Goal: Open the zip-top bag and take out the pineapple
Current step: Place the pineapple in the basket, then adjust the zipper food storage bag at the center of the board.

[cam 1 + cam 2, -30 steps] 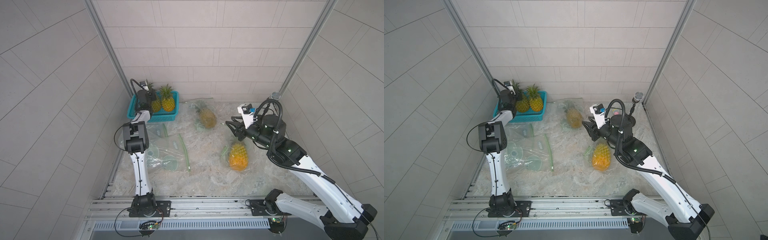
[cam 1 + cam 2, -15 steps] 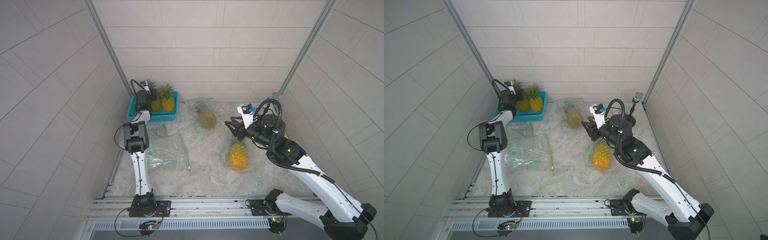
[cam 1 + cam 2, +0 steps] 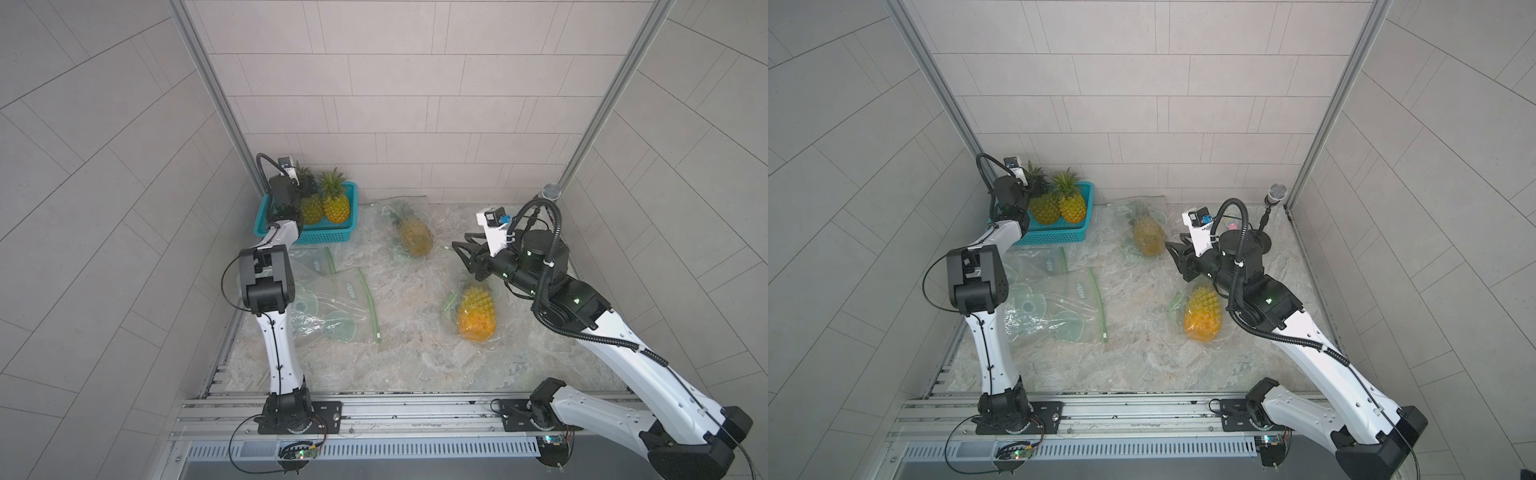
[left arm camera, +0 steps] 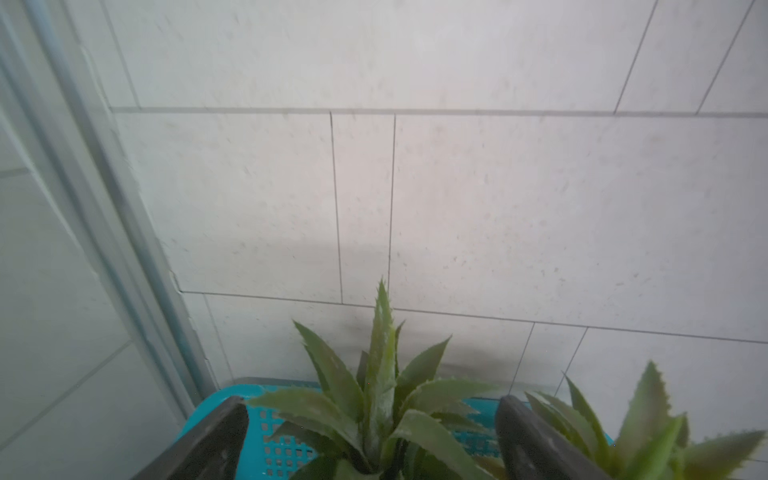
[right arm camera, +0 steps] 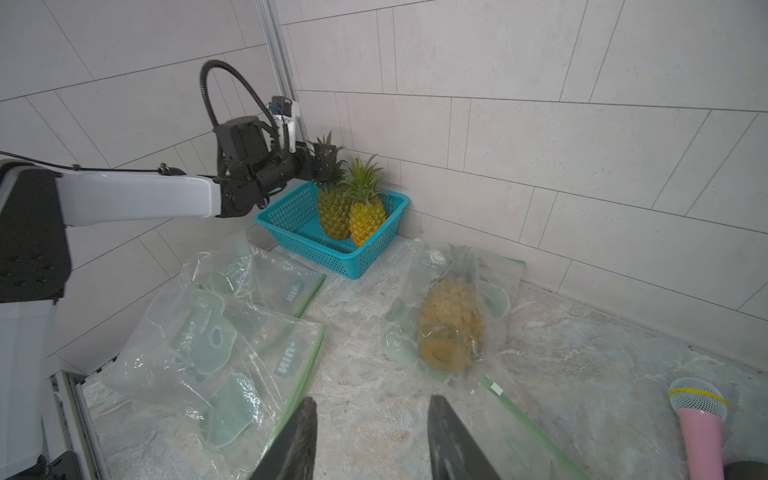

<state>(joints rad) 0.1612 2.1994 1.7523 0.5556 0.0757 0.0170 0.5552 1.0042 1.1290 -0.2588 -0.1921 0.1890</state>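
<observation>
A pineapple lies inside a clear zip-top bag at the back middle; its green zip strip lies along the back wall. A second bagged pineapple lies under my right arm. My right gripper hovers open above the table between them, holding nothing. My left gripper is open, one finger on each side of the leafy crown of a bare pineapple standing in the teal basket.
A second bare pineapple stands beside it in the basket, which sits against the back wall. Two flat empty bags lie beside the left arm. A pink microphone stands at the back right corner.
My left gripper's jaws have spread wide off the pineapple crown in the basket. The right arm has barely moved.
</observation>
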